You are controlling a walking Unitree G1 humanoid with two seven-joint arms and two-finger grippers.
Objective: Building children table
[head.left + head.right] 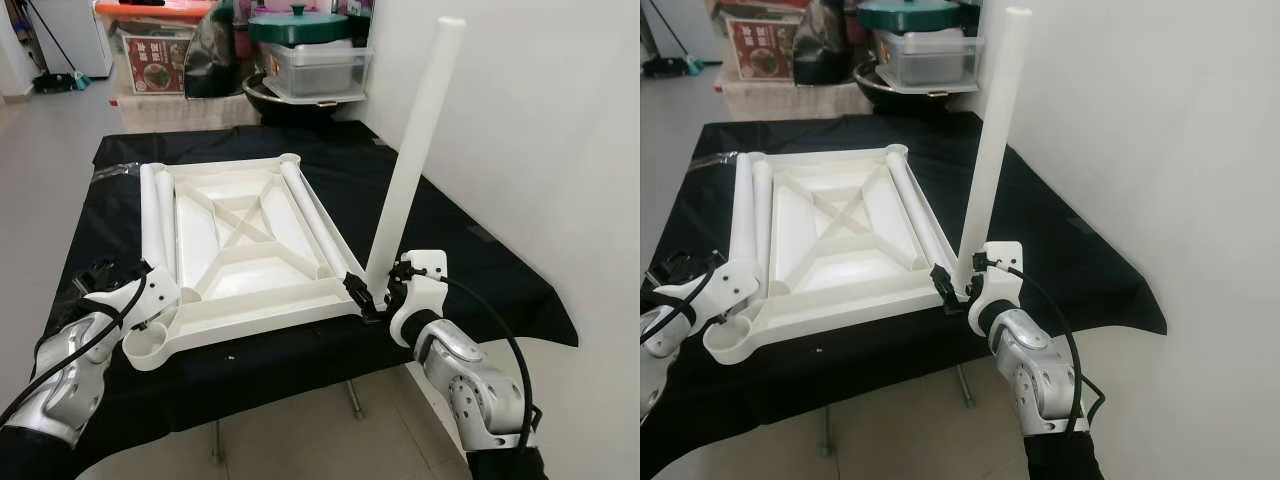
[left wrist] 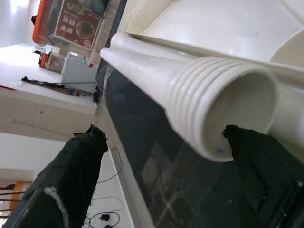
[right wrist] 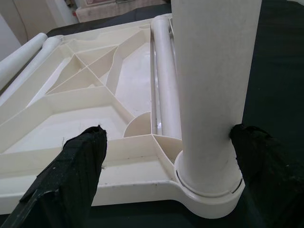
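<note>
Left eye view: the white tabletop (image 1: pixel 240 240) lies upside down on the black-covered table (image 1: pixel 470 270). One leg (image 1: pixel 412 160) stands upright in the near right corner socket, the right hand (image 1: pixel 375 298) at its base, fingers (image 3: pixel 78 156) spread on either side, not clamped. The left hand (image 1: pixel 130 300) is at the near left corner socket (image 1: pixel 150 345); its grip cannot be told. Loose legs (image 1: pixel 155 215) lie along the tabletop's left edge.

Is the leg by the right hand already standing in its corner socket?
Yes: the right wrist view shows the white leg upright with its base seated in the round corner socket of the upturned tabletop, between the right hand's fingers.
</note>
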